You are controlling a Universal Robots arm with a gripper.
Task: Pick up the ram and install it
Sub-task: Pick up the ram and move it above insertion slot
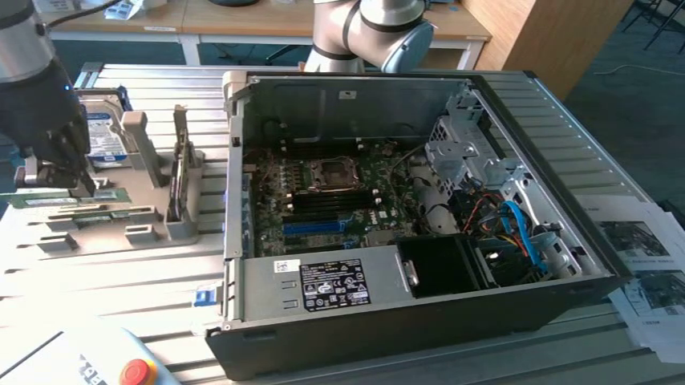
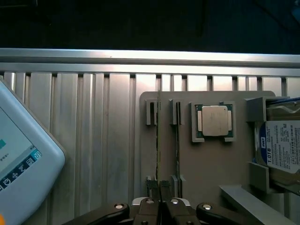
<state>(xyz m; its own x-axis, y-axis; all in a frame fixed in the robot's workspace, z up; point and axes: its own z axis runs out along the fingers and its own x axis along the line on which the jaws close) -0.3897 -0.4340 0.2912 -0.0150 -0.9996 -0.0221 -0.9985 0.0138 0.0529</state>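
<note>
Gripper (image 1: 64, 186): at the exterior view's left, low over the gray holder (image 1: 112, 241). Jaws drawn nearly together, pinching the top edge of the ram (image 1: 107, 195).

Ram: thin green stick, standing on edge in line with its slot in the holder. In the wrist view, seen edge-on (image 2: 158, 136), running from the gripper (image 2: 159, 185) out to the far bracket. Seated or lifted clear: cannot tell.

Second stick (image 2: 177, 140): just beside the ram, parallel to it, in the neighbouring slot, apart from the fingers.

Processor chip (image 2: 214, 121): flat in a square pocket of the holder (image 2: 206, 164), beside the second stick.

Hard drive (image 1: 102, 132): silver box with a blue and white label, upright at the far end of the holder, past the gripper; also at the edge of the wrist view (image 2: 281, 145).

Dark card (image 1: 182, 160): upright on the holder, between the hard drive and the computer case (image 1: 428, 321).

Computer case: open, side panel off, in the middle of the slatted metal table (image 1: 107, 281), well apart from the ram. Inside: motherboard (image 1: 321, 192), power supply (image 1: 321, 281) at the near wall.

Control tablet (image 1: 107, 365): near corner, exterior view's left, red button on top.

Papers (image 1: 647, 265): on the table at the exterior view's right.
</note>
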